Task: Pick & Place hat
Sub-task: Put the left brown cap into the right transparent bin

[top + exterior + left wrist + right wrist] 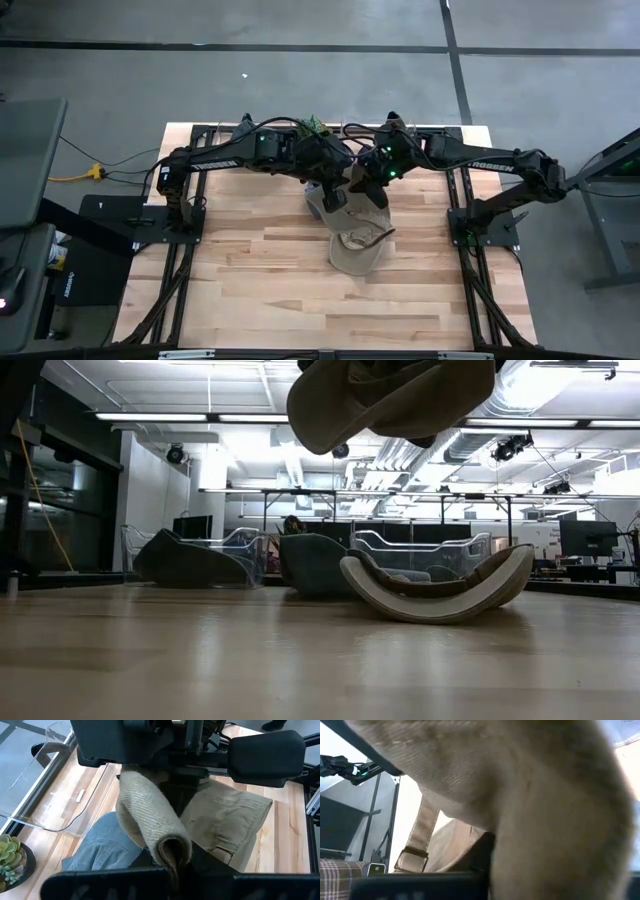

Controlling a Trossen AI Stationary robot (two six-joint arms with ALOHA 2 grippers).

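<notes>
A tan corduroy hat (390, 400) hangs high above the table, held between both grippers near the table's far middle. In the left wrist view its brim (150, 815) is rolled into a thick fold. My left gripper (335, 195) and my right gripper (372, 185) meet there, the left shut on it and the right closing on it. The right wrist view is filled by the hat's cloth (520, 795), with a strap and buckle (415, 852) hanging beside it. A second tan hat (358, 250) lies upside down on its crown (435, 595) below. A blue denim hat (105, 850) lies beside it. My left gripper pinches the rolled brim (172, 852) of the tan hat between its two fingers, several layers folded over. The hat is lifted clear of the table. My right gripper is closing on the same hat's cloth (545, 865), which covers the fingers, so the part it has stays hidden.
A potted succulent (10, 860) and a clear plastic bin (60, 785) stand at the far middle. Dark shapes and clear plastic show beyond the far edge. Arm base frames (175, 215) flank both sides. Bare wood (300, 300) fills the near half.
</notes>
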